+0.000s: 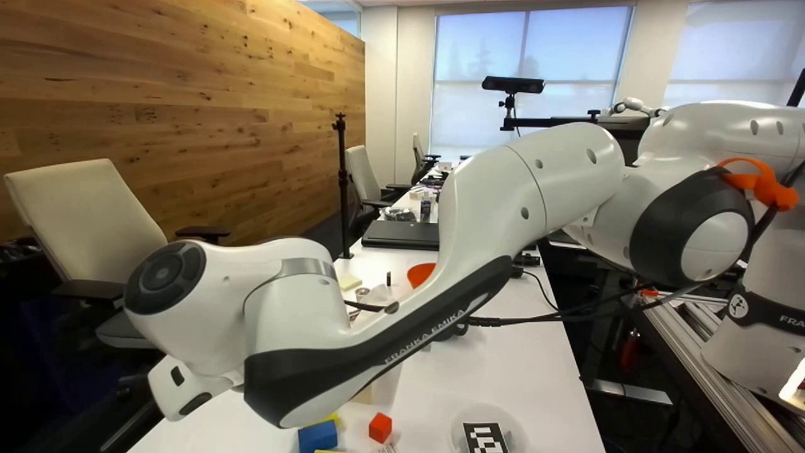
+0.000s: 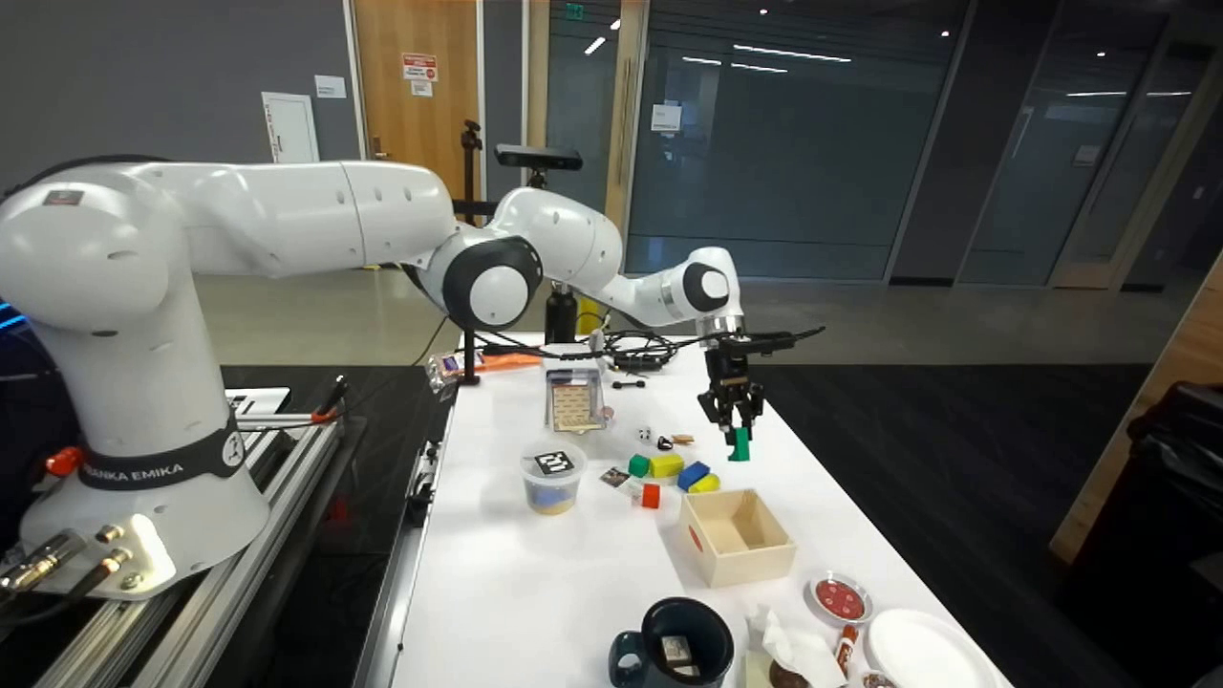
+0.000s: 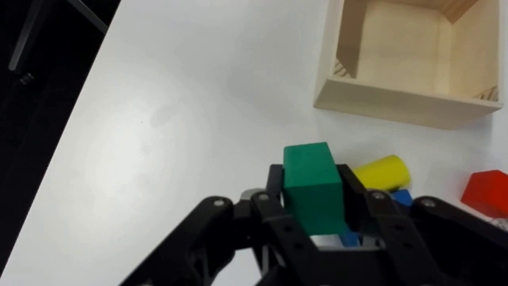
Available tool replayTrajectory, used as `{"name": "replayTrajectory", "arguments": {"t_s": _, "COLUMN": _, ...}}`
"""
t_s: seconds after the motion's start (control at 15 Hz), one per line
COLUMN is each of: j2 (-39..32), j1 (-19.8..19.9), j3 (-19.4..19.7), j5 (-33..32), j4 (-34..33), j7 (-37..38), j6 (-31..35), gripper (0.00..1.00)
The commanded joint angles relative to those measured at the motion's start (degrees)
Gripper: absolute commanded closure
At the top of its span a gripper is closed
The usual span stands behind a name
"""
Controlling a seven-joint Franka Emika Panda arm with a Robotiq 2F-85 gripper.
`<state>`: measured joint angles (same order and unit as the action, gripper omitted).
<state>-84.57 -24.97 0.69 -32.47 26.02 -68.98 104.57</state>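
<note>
My gripper (image 2: 736,432) is shut on a green block (image 2: 741,444), seen in an exterior view. In the wrist view the gripper (image 3: 311,178) has one black finger on each side of the green block (image 3: 311,165). The block appears raised above the white table. An open wooden box (image 3: 397,101) stands apart from the block, and its inside looks empty. A yellow cylinder (image 3: 385,172) and a blue block (image 3: 403,196) lie close by the right finger, lower down. A red cube (image 3: 487,192) lies further right. In an exterior view (image 1: 182,390) the arm's wrist shows, but the gripper is hidden.
In an exterior view a green cube (image 2: 638,465) and a yellow block (image 2: 666,465) lie near the red cube. A lidded tub (image 2: 552,489), a dark mug (image 2: 626,657) and a white plate (image 2: 927,650) stand on the table. Black cables (image 2: 650,346) hang behind.
</note>
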Motion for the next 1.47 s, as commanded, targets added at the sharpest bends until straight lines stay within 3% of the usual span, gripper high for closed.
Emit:
{"name": "replayTrajectory", "arguments": {"t_s": 0.0, "j2": 1.51, "j1": 2.86, "j3": -0.81, "j5": 8.82, "j4": 0.94, "j7": -1.0, "j6": 2.48, "gripper": 0.88}}
{"name": "replayTrajectory", "arguments": {"t_s": 0.4, "j2": 1.26, "j1": 5.53, "j3": -2.97, "j5": 17.71, "j4": 0.14, "j7": -0.19, "j6": 5.51, "gripper": 0.88}}
{"name": "replayTrajectory", "arguments": {"t_s": 0.87, "j2": 0.54, "j1": 7.74, "j3": -3.09, "j5": 20.72, "j4": -0.12, "j7": 0.61, "j6": 8.25, "gripper": 0.88}}
{"name": "replayTrajectory", "arguments": {"t_s": 1.4, "j2": -1.79, "j1": 9.69, "j3": -6.87, "j5": 25.78, "j4": -0.99, "j7": -0.1, "j6": 13.26, "gripper": 0.88}}
